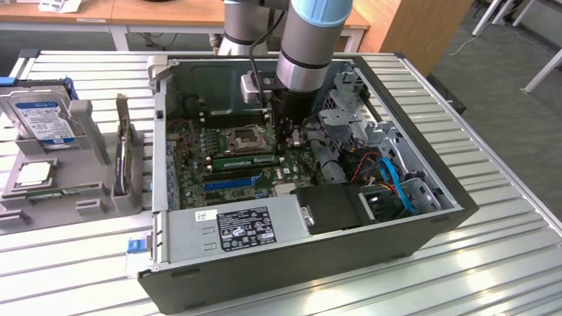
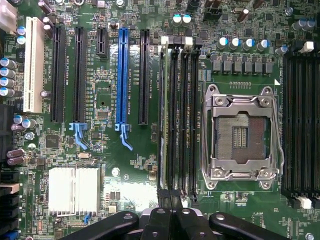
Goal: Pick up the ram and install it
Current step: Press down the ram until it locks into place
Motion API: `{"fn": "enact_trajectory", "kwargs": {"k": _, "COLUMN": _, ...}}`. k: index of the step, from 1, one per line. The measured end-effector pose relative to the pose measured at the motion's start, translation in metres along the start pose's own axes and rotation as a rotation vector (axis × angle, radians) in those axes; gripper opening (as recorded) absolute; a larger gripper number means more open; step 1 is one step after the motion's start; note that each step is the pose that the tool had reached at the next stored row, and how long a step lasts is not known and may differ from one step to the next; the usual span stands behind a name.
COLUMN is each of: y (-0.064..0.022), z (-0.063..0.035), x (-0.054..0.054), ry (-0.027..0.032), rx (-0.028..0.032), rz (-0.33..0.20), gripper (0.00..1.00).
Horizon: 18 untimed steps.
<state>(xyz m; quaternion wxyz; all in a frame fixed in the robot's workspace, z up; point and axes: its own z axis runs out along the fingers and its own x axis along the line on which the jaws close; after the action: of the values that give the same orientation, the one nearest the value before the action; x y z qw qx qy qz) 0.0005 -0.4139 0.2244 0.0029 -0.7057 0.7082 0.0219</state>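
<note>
The ram (image 1: 246, 160), a green stick with a white label, stands on edge in a motherboard slot just below the empty processor socket (image 1: 243, 138) inside the open computer case. In the wrist view the ram (image 2: 161, 115) is seen edge-on in the black memory slot nearest the blue expansion slot (image 2: 121, 75). My gripper (image 1: 288, 139) hangs over the end of that slot bank on the exterior view's right. Its black fingers (image 2: 160, 220) are pressed together, shut. Whether they touch the stick I cannot tell.
Left of the case in the exterior view, a grey holder (image 1: 88, 131) carries a silver hard drive (image 1: 42, 118), a square processor chip (image 1: 33, 173) and another green stick (image 1: 66, 191). The power supply (image 1: 237, 227) and cables (image 1: 395, 178) crowd the case's near side.
</note>
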Motion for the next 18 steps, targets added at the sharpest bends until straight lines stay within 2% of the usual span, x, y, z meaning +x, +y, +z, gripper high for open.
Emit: {"fn": "enact_trajectory", "kwargs": {"k": 18, "y": -0.0001, "z": 0.0013, "x": 0.0001, "ry": -0.0001, "rx": 0.0001, "rz": 0.000, "gripper": 0.10}}
